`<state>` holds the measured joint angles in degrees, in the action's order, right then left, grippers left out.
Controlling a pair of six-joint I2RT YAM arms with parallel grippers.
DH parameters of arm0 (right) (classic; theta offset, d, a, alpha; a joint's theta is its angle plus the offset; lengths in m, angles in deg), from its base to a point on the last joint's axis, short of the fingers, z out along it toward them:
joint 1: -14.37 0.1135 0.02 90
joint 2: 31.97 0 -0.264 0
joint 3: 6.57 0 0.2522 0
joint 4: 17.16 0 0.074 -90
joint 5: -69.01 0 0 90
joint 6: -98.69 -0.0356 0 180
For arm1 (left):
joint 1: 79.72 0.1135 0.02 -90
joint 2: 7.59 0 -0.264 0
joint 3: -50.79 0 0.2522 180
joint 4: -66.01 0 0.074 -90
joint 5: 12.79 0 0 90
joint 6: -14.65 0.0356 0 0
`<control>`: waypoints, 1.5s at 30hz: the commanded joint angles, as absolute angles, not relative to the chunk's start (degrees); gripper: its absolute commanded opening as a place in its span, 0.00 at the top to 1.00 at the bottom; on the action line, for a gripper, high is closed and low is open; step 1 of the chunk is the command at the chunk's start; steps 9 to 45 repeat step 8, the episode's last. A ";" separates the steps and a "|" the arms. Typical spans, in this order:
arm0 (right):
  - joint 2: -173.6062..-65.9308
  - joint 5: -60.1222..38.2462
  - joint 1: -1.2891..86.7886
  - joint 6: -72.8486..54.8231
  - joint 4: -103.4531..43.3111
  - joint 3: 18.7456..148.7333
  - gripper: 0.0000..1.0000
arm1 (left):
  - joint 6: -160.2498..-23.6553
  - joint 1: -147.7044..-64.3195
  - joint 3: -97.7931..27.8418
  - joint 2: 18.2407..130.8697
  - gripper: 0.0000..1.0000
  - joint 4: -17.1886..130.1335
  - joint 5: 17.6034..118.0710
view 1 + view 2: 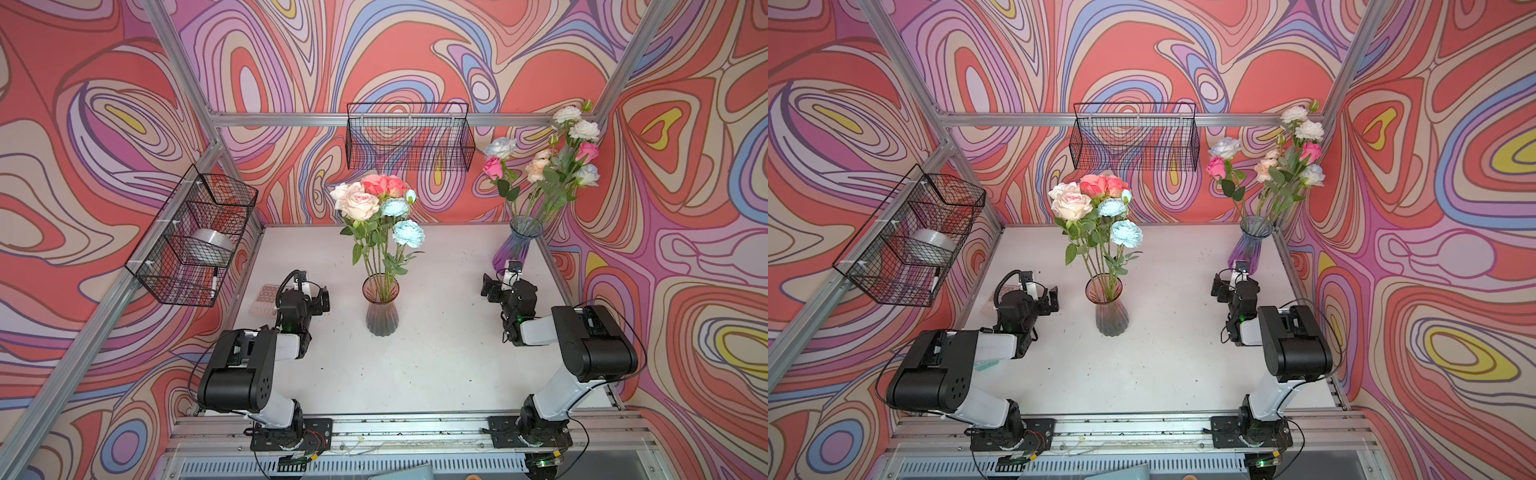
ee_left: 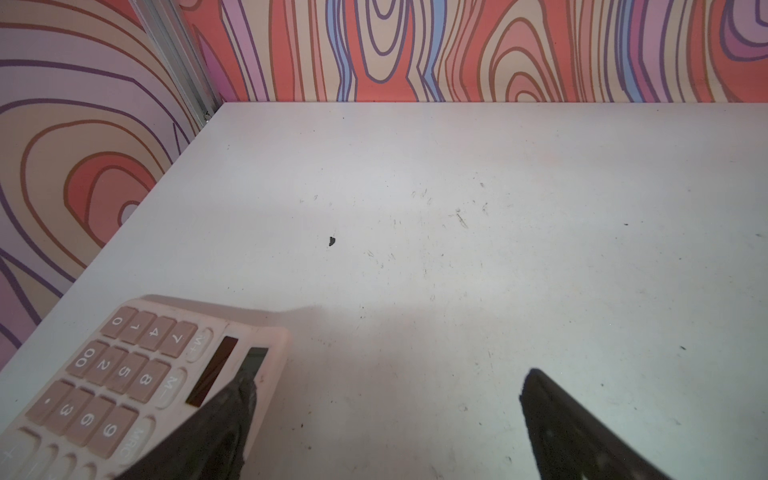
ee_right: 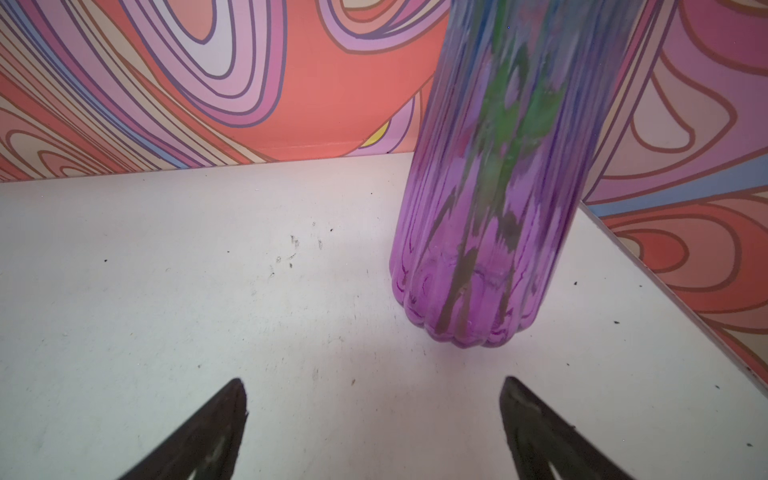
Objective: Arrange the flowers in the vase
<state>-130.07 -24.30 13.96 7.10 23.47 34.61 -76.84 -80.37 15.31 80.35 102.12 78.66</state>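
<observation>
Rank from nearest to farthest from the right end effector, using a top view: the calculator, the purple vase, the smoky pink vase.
From the right end effector:
1. purple vase, just beyond it, in the back right corner.
2. smoky pink vase, in the middle, to its left.
3. calculator, far over on the left side.

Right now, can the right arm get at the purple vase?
Probably yes. The right gripper is open and the purple vase stands just ahead of it, with only bare table between them.
</observation>
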 commanded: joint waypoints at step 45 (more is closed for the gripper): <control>-129.91 -24.09 14.10 7.49 23.52 34.19 0.02 | -76.12 -79.99 15.34 80.64 0.00 102.60 77.87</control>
